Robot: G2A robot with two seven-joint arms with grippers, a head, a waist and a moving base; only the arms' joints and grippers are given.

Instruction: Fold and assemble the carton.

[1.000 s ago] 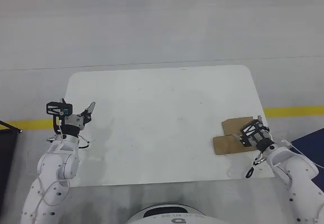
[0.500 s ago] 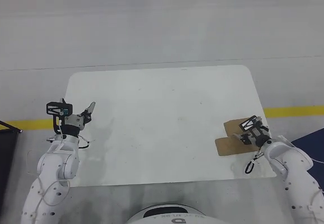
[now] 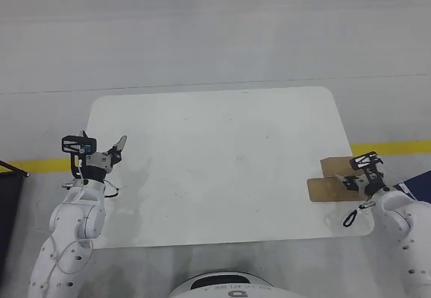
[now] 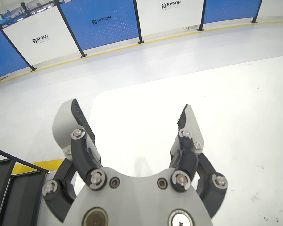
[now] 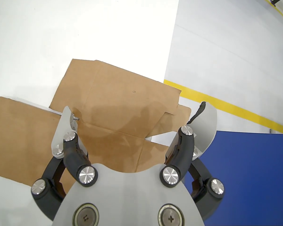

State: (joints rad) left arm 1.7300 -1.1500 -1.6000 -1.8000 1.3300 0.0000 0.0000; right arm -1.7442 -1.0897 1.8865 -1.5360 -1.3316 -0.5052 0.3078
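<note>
The carton [image 3: 326,189] lay flat at the table's [image 3: 215,164] right edge, partly overhanging it. The right gripper [image 5: 135,108] stood over it, fingers apart, one perhaps touching the cardboard. The left gripper [image 4: 129,105], also spread, hovered at the table's left edge.

Overhead downward; wrist close; shared carton [image 3: 327,190]

Matt brown cardboard carton [image 5: 122,99], creased — smooth white table [image 3: 215,164], faintly scuffed and speckled

A white worktop [image 3: 215,149] with rounded corners carries one flattened brown cardboard carton [image 3: 323,189], lying at its right edge near the front corner.
</note>
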